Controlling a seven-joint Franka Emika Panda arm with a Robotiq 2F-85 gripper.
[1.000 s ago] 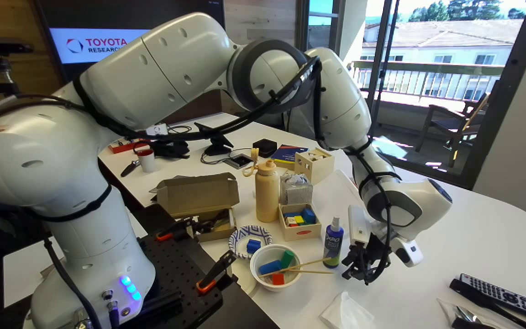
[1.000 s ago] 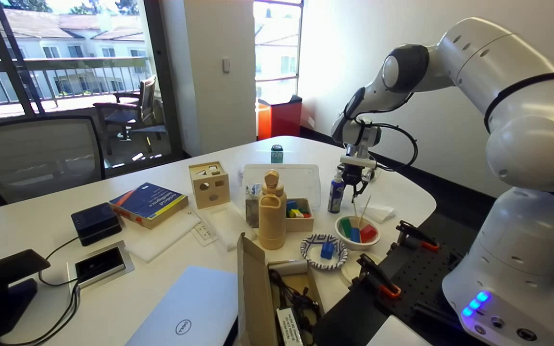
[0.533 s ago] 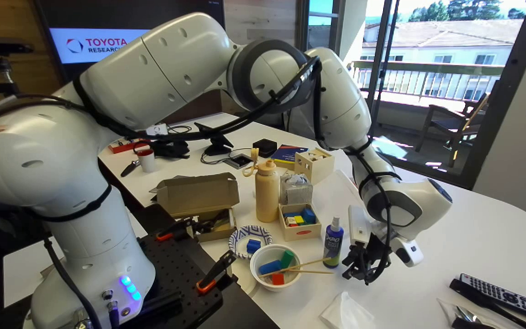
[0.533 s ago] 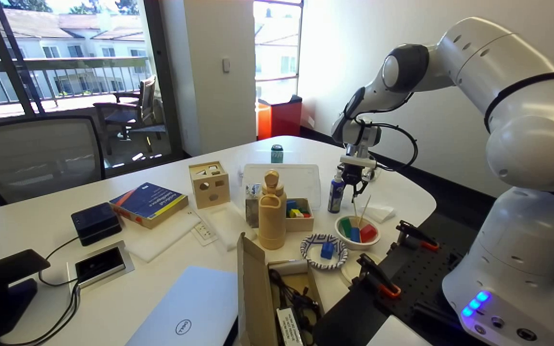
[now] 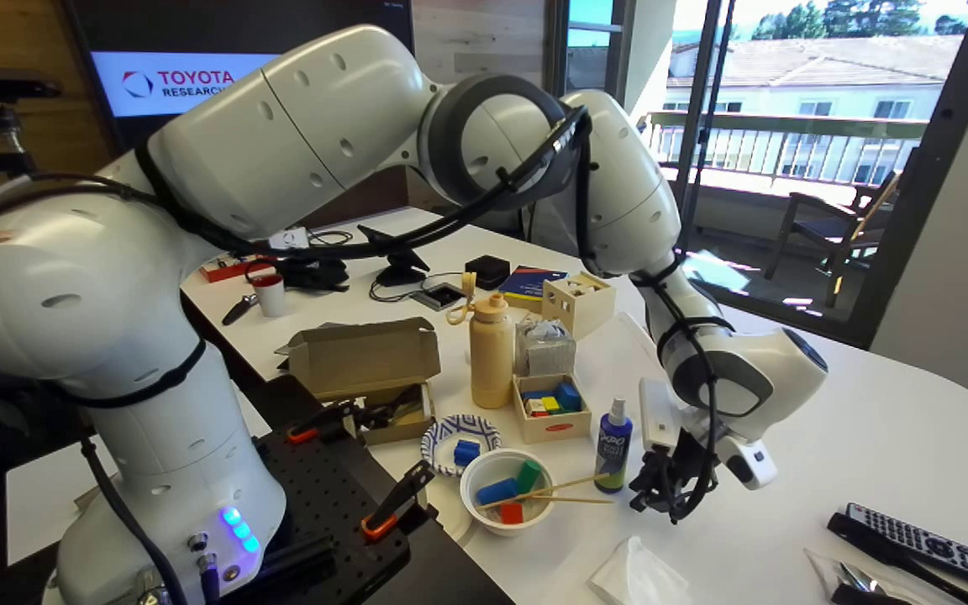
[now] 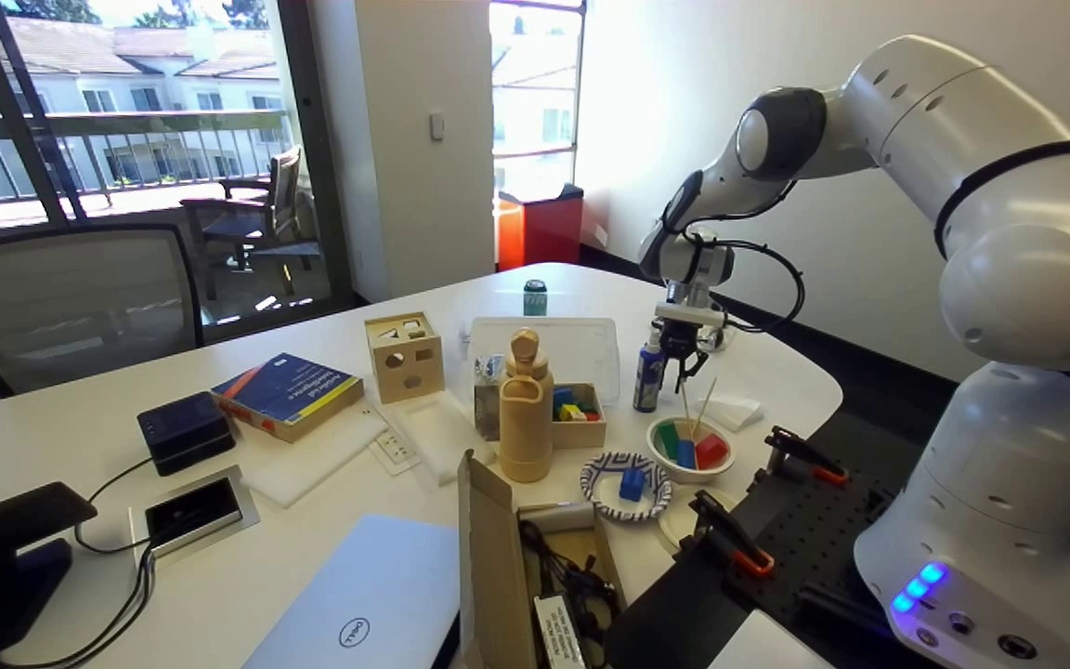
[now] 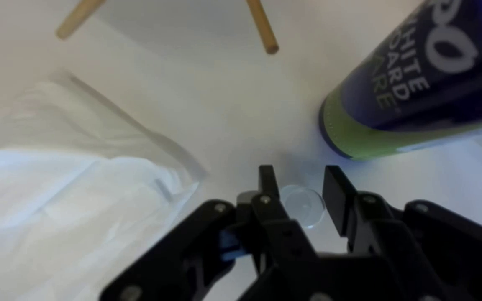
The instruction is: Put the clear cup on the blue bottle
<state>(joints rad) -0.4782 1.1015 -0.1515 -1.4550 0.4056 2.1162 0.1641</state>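
Note:
The blue bottle (image 5: 612, 454) stands upright on the table, with a dark blue body, green lower band and white spray cap. It also shows in an exterior view (image 6: 649, 379) and at the upper right of the wrist view (image 7: 416, 79). My gripper (image 7: 298, 180) is low, close beside the bottle. The small round clear cup (image 7: 303, 206) is between its fingers (image 7: 337, 196) and the gripper is still closing on it. In both exterior views the gripper (image 5: 656, 508) (image 6: 689, 375) hides the cup.
A white bowl (image 6: 695, 475) with blocks stands near the bottle, and sticks (image 7: 262, 25) reach out from it. A crumpled white tissue (image 7: 78, 200) lies left of the gripper in the wrist view. A patterned plate (image 5: 488, 427), a wooden block box (image 5: 555, 430) and a remote (image 5: 938, 546) are farther off.
The gripper has closed a little in the last half second. The bottle and other objects have not moved.

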